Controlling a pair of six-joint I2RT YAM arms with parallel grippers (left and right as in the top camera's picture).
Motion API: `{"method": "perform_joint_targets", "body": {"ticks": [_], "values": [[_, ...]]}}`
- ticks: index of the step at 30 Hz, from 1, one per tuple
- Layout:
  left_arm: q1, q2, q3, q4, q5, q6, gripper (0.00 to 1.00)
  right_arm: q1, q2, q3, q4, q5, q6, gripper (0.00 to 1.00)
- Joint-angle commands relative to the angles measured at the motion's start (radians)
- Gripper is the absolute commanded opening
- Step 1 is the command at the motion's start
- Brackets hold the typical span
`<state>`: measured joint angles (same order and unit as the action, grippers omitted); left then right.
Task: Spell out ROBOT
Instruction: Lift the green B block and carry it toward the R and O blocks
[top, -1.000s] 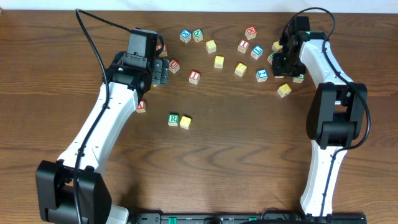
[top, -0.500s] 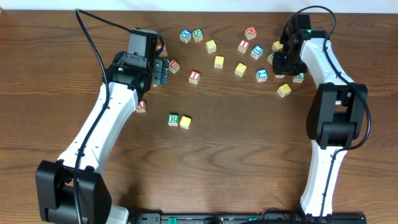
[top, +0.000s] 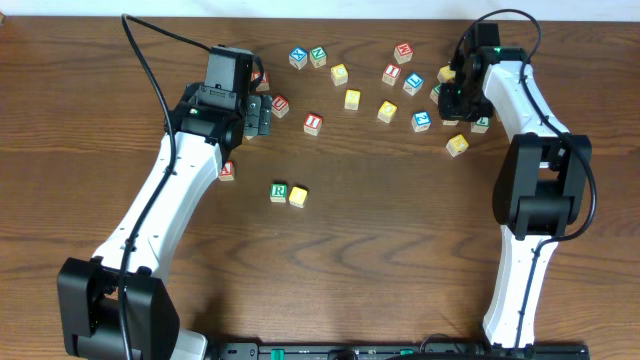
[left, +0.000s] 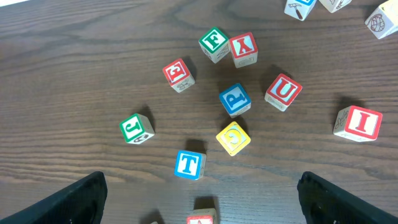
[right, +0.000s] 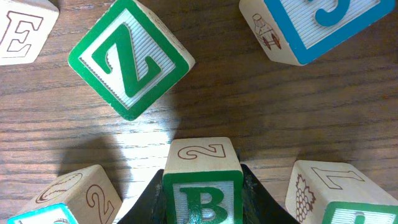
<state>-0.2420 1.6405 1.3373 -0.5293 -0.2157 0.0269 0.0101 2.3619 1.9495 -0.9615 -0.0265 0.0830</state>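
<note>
Z block (right: 130, 59) near gripped B block (right: 202, 180)

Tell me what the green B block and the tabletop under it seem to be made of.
Green-lettered B cube: likely unfinished pale wood, with grain lines on its top face; the letter panel is painted green and ribbed.
Dark brown tabletop: wood or wood-look laminate, with streaky grain and a slight sheen under the light.

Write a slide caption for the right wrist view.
Right gripper closed on the green B block, with a green Z block and a blue-lettered block beyond it on the wooden table.
</note>
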Motion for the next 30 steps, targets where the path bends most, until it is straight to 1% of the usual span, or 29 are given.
{"method": "perform_joint_targets", "body": {"ticks": [1, 13, 20, 26, 30], "values": [[0.006, -0.025, 0.023, -0.005, -0.013, 0.006, 0.96, -0.009, -0.005, 0.019, -0.003, -0.003, 0.006, 0.19], [0.006, -0.025, 0.023, -0.005, -0.013, 0.006, 0.96, -0.008, -0.007, 0.059, -0.016, -0.003, 0.006, 0.19], [0.006, -0.025, 0.023, -0.005, -0.013, 0.006, 0.96, 0.002, -0.010, 0.171, -0.095, -0.003, -0.006, 0.18], [0.006, -0.025, 0.023, -0.005, -0.013, 0.007, 0.96, 0.026, -0.017, 0.302, -0.183, -0.002, -0.014, 0.15], [0.006, -0.025, 0.022, -0.005, -0.013, 0.007, 0.96, 0.060, -0.033, 0.385, -0.231, 0.037, -0.013, 0.14]]}}
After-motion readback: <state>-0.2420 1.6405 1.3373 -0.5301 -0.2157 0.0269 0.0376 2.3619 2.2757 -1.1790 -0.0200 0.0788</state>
